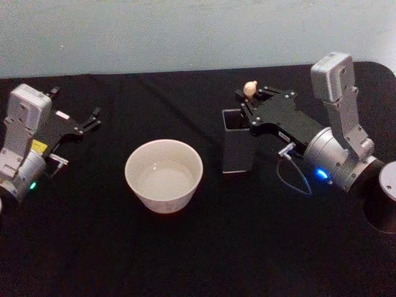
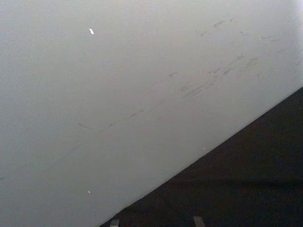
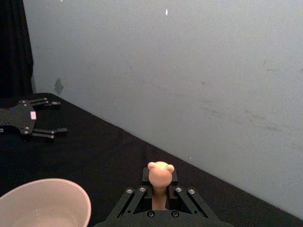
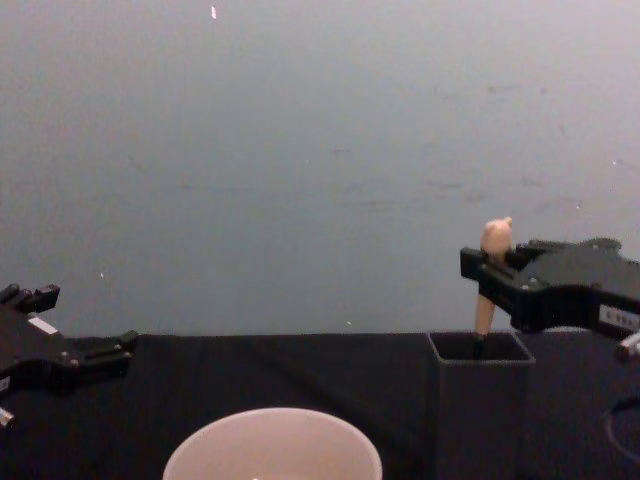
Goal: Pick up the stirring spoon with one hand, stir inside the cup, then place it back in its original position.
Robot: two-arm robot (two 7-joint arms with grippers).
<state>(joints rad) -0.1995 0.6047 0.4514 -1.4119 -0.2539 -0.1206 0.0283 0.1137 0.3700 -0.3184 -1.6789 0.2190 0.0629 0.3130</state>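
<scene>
The black angular right gripper (image 1: 249,102) on its silver cylindrical wrist is closed on the pale beige handle of the slim stirring spoon (image 4: 487,275), just below its small knobbed top (image 3: 160,172); the spoon stands in the tall dark square-mouthed holder box (image 4: 478,410) at the right of the black-clothed table (image 1: 93,247), its lower end inside the box's mouth, its bowl hidden; the put-down step appears to be in hand, the release not yet made; the next move calls for a straight descent between the thin walls, then an opening of the gripper; to the left is the wide round cream cup (image 1: 164,175), near the middle; the spoon's long axis runs close to vertical, tilted slightly, knob up and bowl end down; the black left gripper (image 1: 86,124) sits parked at the far left, its fingers spread open.
</scene>
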